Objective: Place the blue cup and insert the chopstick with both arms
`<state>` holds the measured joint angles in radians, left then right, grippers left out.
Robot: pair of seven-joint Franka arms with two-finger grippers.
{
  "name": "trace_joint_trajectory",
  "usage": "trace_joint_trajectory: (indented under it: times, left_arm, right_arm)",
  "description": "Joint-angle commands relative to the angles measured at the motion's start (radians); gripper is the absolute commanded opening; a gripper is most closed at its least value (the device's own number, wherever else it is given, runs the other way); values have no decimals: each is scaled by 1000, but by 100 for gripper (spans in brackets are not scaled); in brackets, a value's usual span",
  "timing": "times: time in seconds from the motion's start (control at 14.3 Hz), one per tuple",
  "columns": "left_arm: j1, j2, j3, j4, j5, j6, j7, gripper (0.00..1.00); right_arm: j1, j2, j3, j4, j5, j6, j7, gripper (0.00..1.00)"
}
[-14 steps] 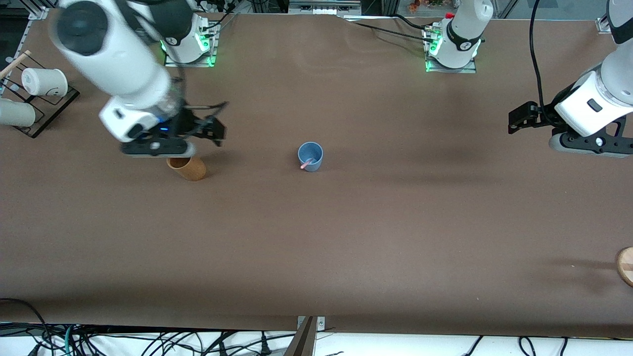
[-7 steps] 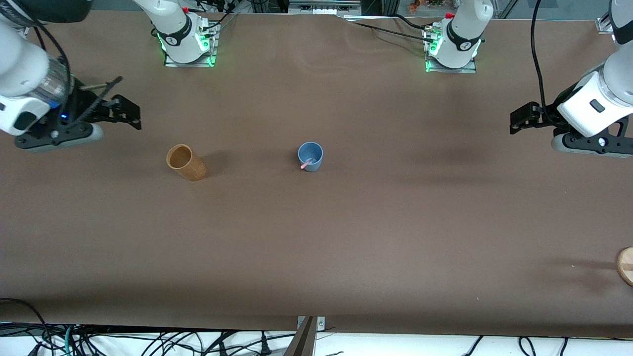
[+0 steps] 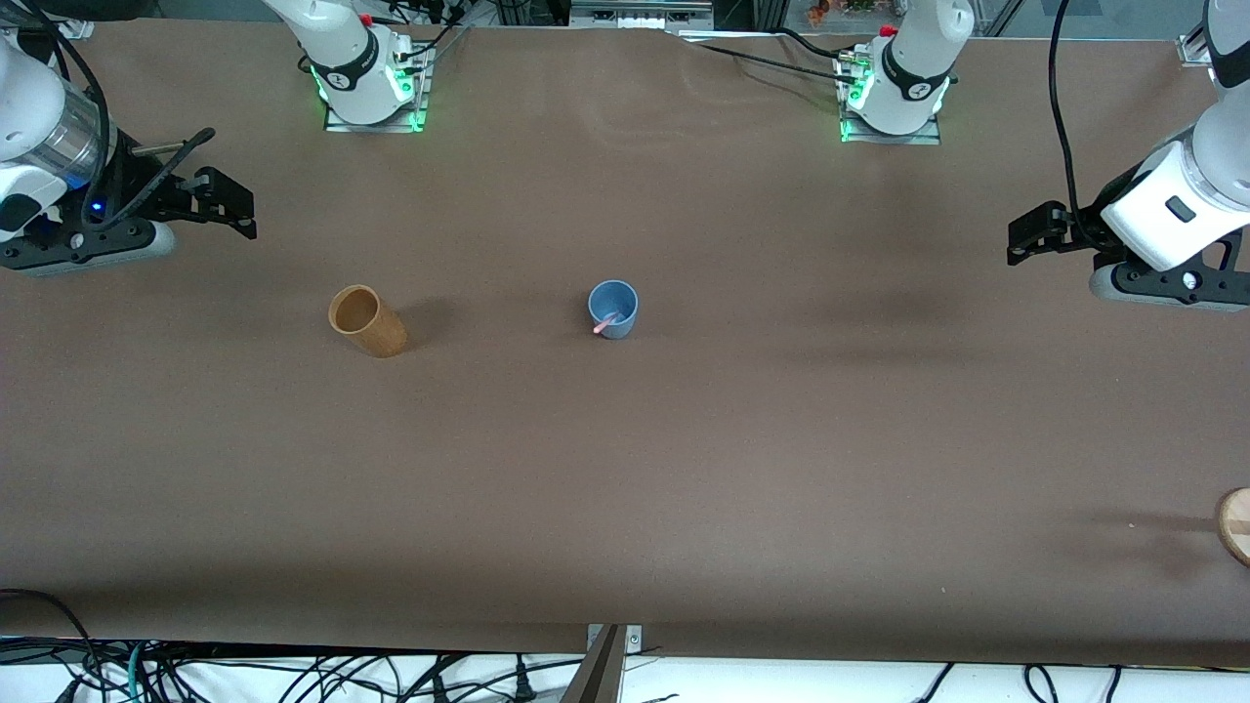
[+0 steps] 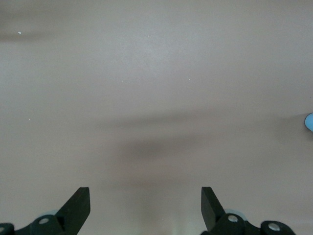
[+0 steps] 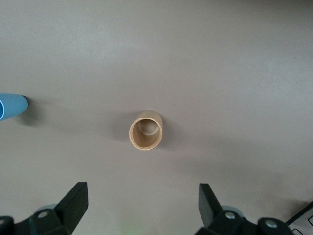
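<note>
The blue cup (image 3: 613,305) stands upright at the middle of the table, and the pale-pink chopstick (image 3: 604,324) leans inside it with its tip over the rim. My right gripper (image 3: 232,206) hangs open and empty over the table toward the right arm's end, well away from the cup. In the right wrist view the open right gripper (image 5: 142,188) holds nothing, and the blue cup (image 5: 12,106) shows at the edge. My left gripper (image 3: 1023,240) waits open over the left arm's end. The left wrist view shows the left gripper (image 4: 144,192) empty over bare table, with a sliver of the blue cup (image 4: 310,122).
An orange-brown cup (image 3: 367,321) stands beside the blue cup, toward the right arm's end; it shows as an open-mouthed brown cup (image 5: 145,131) in the right wrist view. A round wooden piece (image 3: 1235,525) lies at the table edge at the left arm's end, nearer the front camera.
The right arm has swung from over the brown cup out to its own end of the table, uncovering that cup. The left arm, blue cup and chopstick have stayed put.
</note>
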<state>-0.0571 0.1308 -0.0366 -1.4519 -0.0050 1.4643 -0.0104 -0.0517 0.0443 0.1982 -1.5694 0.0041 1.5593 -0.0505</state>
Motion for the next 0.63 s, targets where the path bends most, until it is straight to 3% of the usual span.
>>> trace_joint_trajectory:
  times: [0.0,0.56]
  left_arm:
    - [5,4,3,10,-15,-13,3,100]
    - [3,4,3,10,-15,-12,3,100]
  right_arm:
    - [-7,-29,-8,-27,1,1,-9,100]
    - [-7,-30,-26,-27,1,-7,-12,100]
